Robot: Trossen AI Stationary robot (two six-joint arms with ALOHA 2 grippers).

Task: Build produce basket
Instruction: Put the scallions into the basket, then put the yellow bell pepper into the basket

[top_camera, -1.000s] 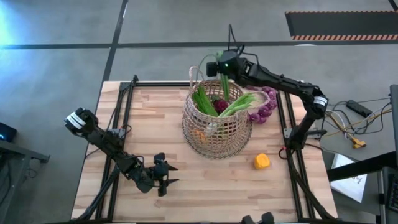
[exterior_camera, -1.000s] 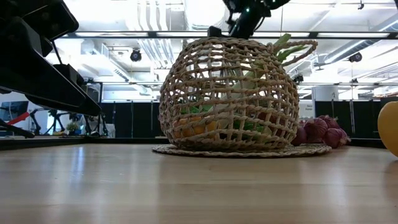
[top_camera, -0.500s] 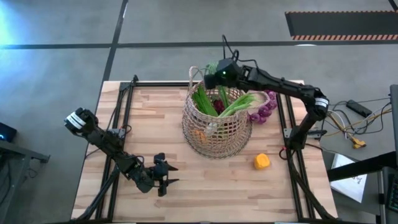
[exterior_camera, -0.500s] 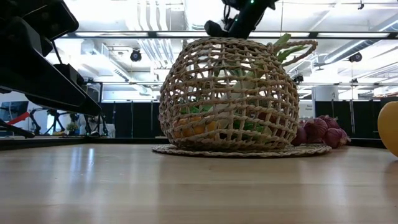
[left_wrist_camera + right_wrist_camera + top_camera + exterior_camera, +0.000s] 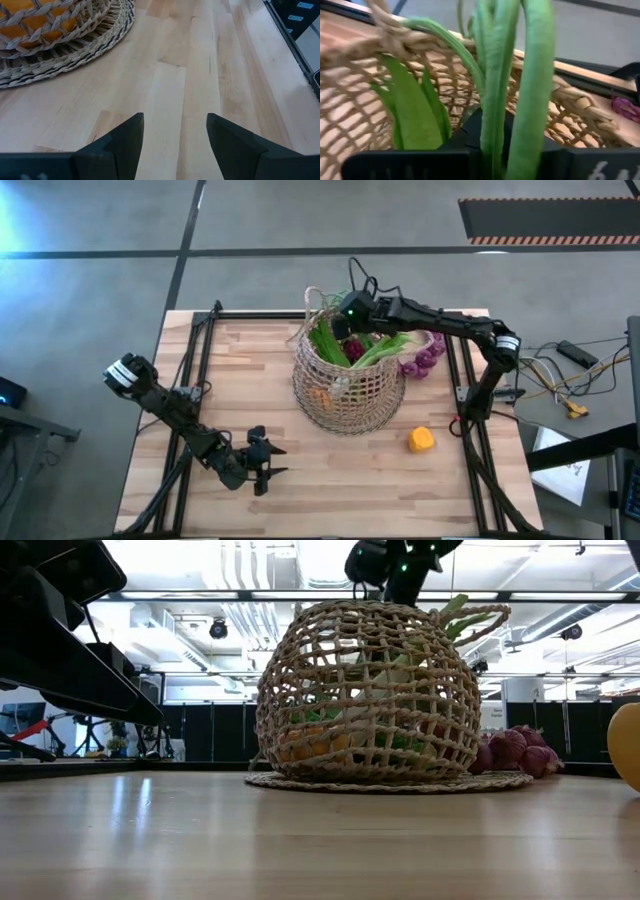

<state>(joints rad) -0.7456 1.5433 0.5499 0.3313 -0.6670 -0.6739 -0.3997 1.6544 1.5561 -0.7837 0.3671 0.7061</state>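
Note:
The tan wicker basket (image 5: 348,385) stands on a flat woven disc (image 5: 390,781) at the table's middle. In it lie green leaves (image 5: 326,341), a pale leek (image 5: 385,348), a dark red onion (image 5: 355,351) and an orange pepper (image 5: 320,393). My right gripper (image 5: 339,326) hovers over the basket's far rim, shut on green stalks (image 5: 495,75). Purple onions (image 5: 425,356) lie right of the basket. A yellow pepper (image 5: 421,440) sits on the table near the basket's right side. My left gripper (image 5: 264,462) waits open near the table's near-left edge. My right gripper pinches a bundle of green long-leaved stalks (image 5: 492,127) between its two fingers, which lie across the stalks. The stalks run on past the fingers toward the basket's rim (image 5: 395,37). The stalks' own leaves hide only part of the fingers in the wrist view.
Black rails (image 5: 195,345) frame the table's left and right sides. Bare wood (image 5: 330,480) spreads between the basket and the near edge. The left wrist view shows the disc's edge (image 5: 75,55) ahead of the open fingers.
My right gripper has moved toward the table's left and near side, from beyond the basket's far rim to over its opening, carrying the green stalks with it. The basket and the other produce have stayed put.

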